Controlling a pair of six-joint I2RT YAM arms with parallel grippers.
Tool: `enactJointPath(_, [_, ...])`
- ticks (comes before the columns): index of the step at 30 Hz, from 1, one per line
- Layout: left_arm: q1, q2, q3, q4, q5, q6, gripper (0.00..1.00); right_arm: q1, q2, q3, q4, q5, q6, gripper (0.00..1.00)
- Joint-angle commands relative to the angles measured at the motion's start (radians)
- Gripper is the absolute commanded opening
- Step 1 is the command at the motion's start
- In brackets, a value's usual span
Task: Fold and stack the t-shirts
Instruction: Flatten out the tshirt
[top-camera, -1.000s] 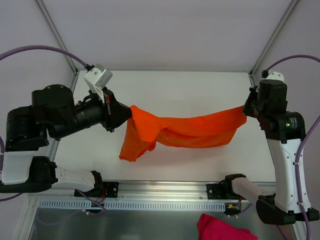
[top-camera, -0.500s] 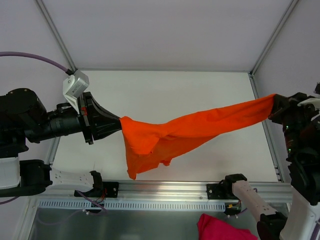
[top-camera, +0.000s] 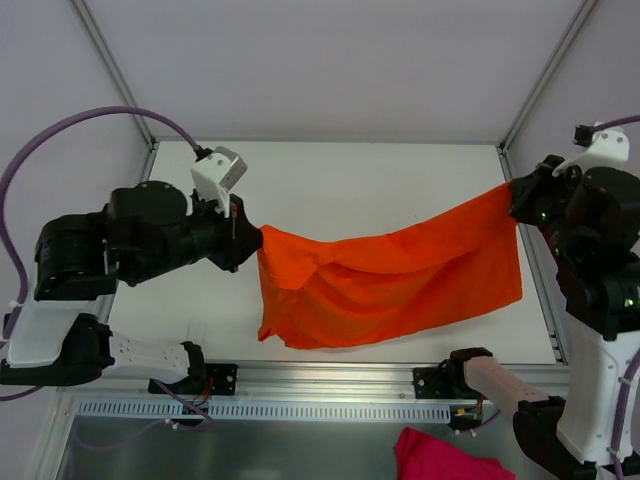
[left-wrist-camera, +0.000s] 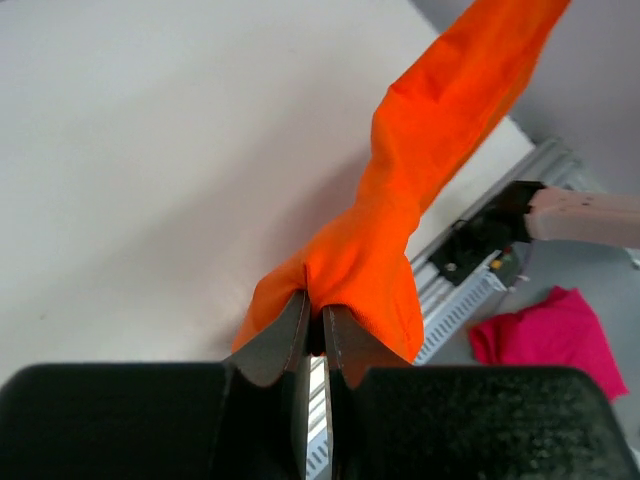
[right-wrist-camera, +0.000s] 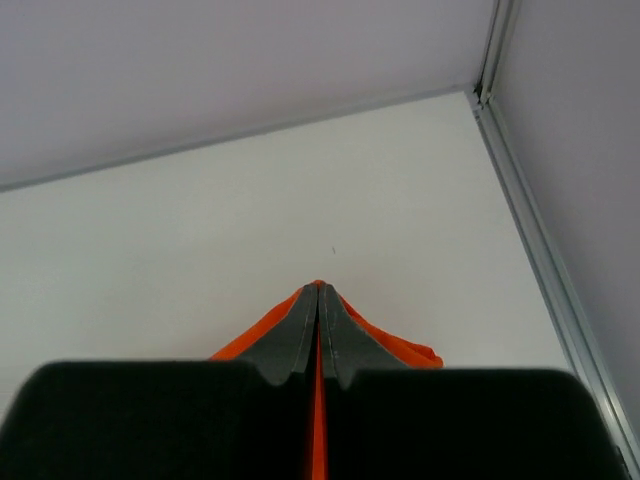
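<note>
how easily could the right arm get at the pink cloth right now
Probably not: the right tool is shut on the orange t-shirt, which is stretched across to the left tool, and the pink cloth lies beyond the rail at the near edge.

The orange t-shirt (top-camera: 390, 285) hangs stretched between the left fingers (left-wrist-camera: 283, 345) and the right fingers (right-wrist-camera: 296, 338), barring the way across the middle of the desk (top-camera: 350, 180). Beyond it, toward the far wall, the desk surface lies open, hemmed at its corners by slanted frame posts (top-camera: 112, 70). Its lower hem droops close to the near rail (top-camera: 330, 378), leaving only a narrow strip there.
</note>
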Motion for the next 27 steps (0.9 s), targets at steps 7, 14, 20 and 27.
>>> enactJointPath(7, [0.015,0.192,-0.107,-0.208,-0.28,-0.169,0.0,0.005,0.077,-0.157,-0.065,-0.102,0.089,0.01])
enactJointPath(14, [0.063,0.261,-0.208,-0.231,-0.273,-0.222,0.0,0.016,0.114,-0.346,-0.108,-0.033,0.101,0.01])
enactJointPath(20, [0.075,0.317,-0.306,-0.228,-0.342,-0.262,0.0,0.022,0.159,-0.668,0.121,-0.056,0.113,0.01])
enactJointPath(27, [0.136,0.331,-0.498,-0.061,-0.314,-0.29,0.0,0.053,0.365,-0.715,0.357,-0.065,0.121,0.01])
